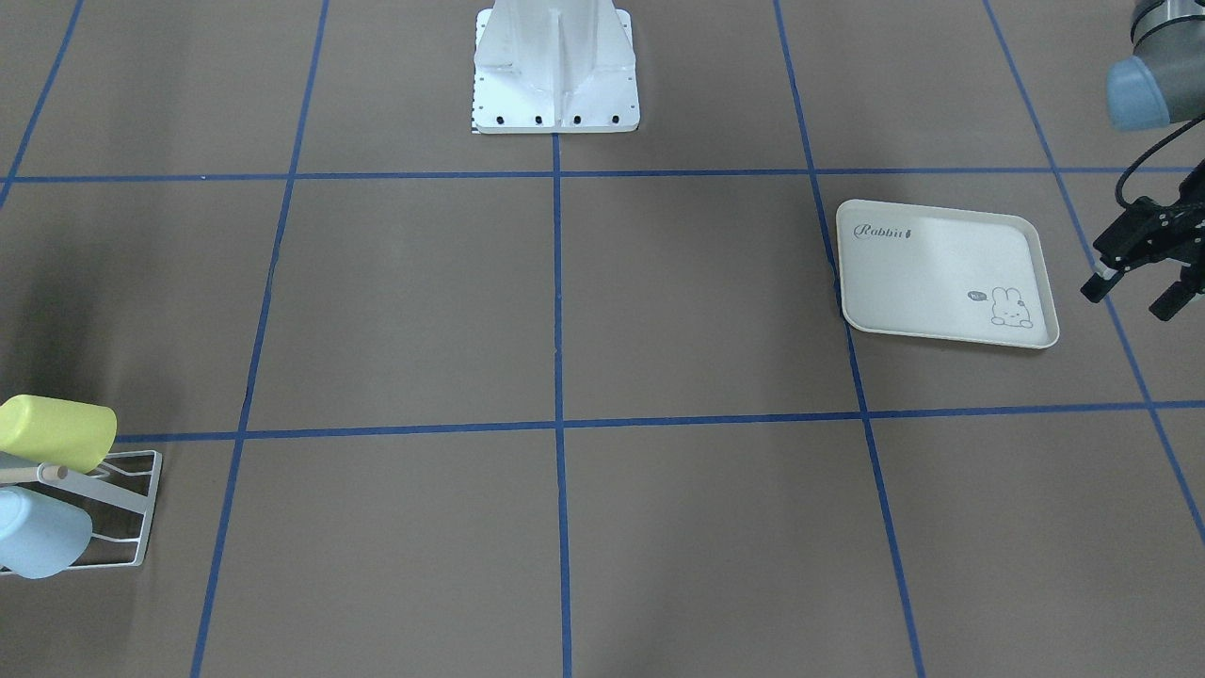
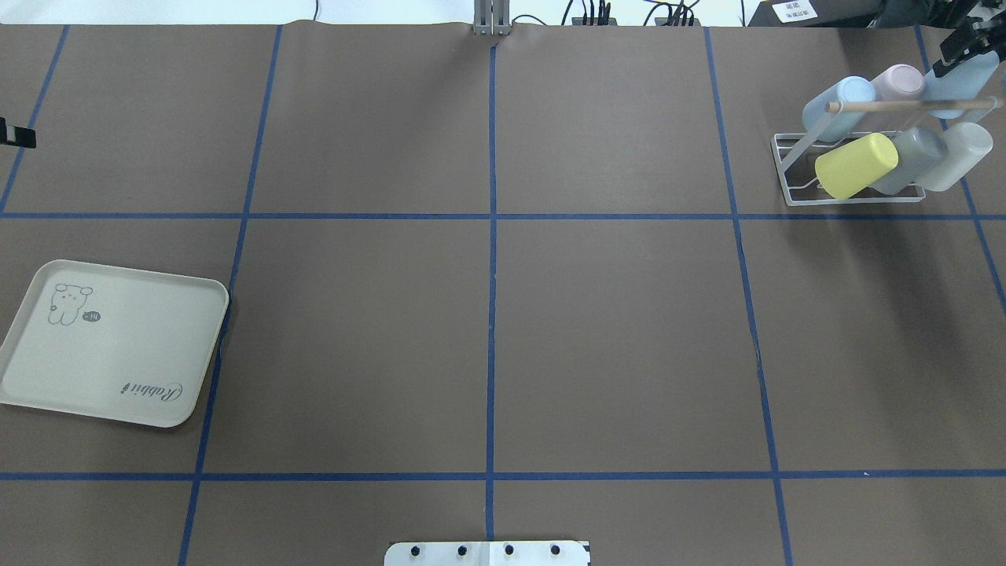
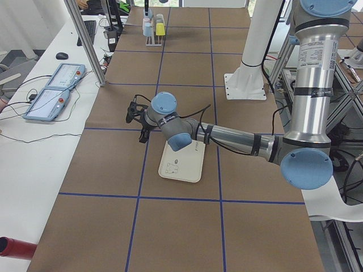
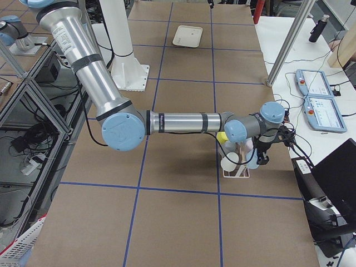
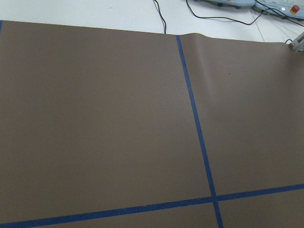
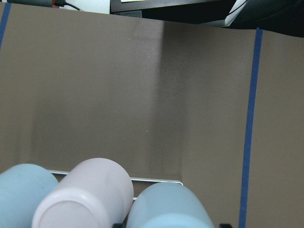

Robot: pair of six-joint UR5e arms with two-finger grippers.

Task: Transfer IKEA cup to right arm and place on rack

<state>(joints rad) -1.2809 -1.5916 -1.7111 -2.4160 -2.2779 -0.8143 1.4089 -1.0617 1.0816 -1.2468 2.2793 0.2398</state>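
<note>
The white wire rack (image 2: 786, 169) stands at the table's far right corner and carries several cups under its wooden dowel (image 2: 904, 104). My right gripper (image 2: 967, 43) is at the rack's far right end, shut on a light blue IKEA cup (image 2: 963, 75). In the right wrist view that cup (image 6: 168, 206) lies between the finger edges at the bottom, beside a pink cup (image 6: 85, 194). Beyond the far side of the rabbit tray (image 1: 941, 273), my left gripper (image 1: 1139, 278) hangs open and empty.
A yellow cup (image 2: 857, 165), grey, pale and blue ones fill the rack. The cream rabbit-print tray (image 2: 118, 354) lies bare at the left. The robot's white base plate (image 2: 487, 553) sits at the near edge. Controllers and cables lie beyond the table's far edge.
</note>
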